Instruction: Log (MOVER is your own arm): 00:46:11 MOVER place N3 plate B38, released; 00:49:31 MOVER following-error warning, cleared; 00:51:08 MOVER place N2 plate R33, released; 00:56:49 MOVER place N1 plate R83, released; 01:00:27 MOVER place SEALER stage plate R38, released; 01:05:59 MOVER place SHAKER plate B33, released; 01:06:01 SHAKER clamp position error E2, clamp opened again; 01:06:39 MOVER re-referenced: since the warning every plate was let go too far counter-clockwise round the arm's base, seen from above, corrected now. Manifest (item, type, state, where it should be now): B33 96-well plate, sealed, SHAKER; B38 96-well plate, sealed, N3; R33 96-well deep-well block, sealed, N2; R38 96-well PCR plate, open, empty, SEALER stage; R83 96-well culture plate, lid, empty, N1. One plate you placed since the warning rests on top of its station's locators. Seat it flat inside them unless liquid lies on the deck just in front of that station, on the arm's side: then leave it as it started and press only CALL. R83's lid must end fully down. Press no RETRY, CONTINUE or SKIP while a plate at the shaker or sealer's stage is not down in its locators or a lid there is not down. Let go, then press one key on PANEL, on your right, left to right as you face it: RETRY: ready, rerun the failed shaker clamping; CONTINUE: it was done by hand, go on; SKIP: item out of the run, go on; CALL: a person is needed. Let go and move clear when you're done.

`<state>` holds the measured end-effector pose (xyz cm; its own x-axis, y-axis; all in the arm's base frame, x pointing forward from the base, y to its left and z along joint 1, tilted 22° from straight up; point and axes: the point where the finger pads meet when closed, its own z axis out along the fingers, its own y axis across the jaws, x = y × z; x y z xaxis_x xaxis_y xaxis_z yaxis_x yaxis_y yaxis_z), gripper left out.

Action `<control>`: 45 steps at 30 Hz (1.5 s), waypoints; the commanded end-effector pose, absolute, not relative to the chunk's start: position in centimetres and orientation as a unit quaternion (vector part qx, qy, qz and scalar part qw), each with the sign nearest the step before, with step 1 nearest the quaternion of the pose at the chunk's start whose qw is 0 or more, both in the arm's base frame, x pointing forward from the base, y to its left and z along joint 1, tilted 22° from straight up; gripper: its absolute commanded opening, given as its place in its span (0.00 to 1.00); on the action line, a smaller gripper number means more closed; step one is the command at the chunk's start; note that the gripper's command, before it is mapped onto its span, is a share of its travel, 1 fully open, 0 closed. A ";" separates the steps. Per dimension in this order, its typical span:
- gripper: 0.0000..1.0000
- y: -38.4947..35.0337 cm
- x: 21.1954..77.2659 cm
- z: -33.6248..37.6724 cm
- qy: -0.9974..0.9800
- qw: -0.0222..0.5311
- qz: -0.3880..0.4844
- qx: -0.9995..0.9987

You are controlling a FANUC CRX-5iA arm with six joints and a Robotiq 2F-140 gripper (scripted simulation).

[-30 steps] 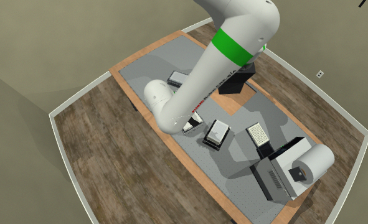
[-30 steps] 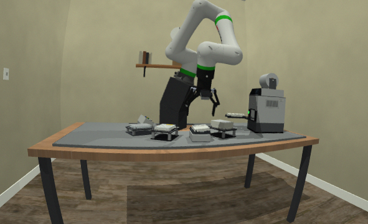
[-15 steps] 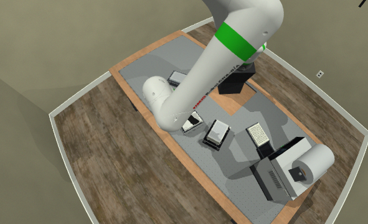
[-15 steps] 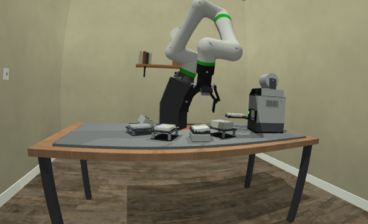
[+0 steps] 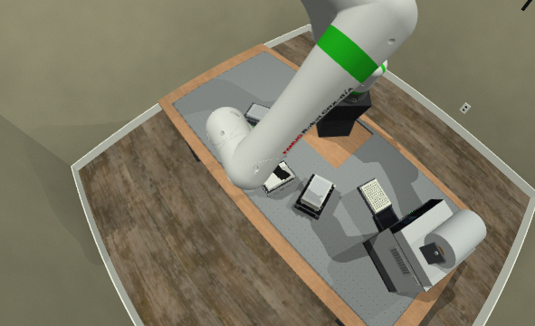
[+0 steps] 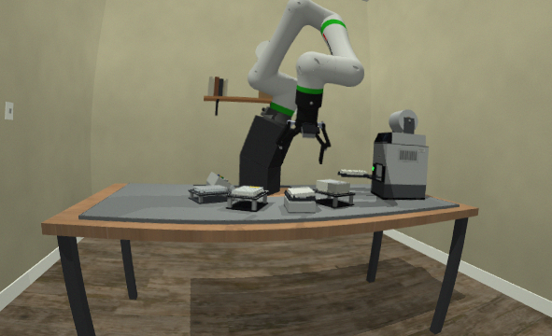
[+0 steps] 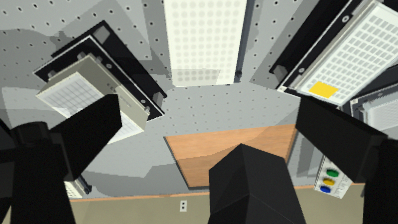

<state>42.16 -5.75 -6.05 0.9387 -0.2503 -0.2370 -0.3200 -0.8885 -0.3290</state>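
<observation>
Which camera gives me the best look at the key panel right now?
Wrist. The panel sits at lower right with green, yellow and blue keys visible, partly behind a finger. Exterior shows it only as a small tilted box behind the plates. In top, the arm hides it.
</observation>
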 end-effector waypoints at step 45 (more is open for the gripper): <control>1.00 -4.4 43.7 -10.9 0.130 0.232 0.083 -0.960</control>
<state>43.58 -4.44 -10.56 0.9522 -0.2115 -0.2203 -0.2887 -0.8585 -0.4239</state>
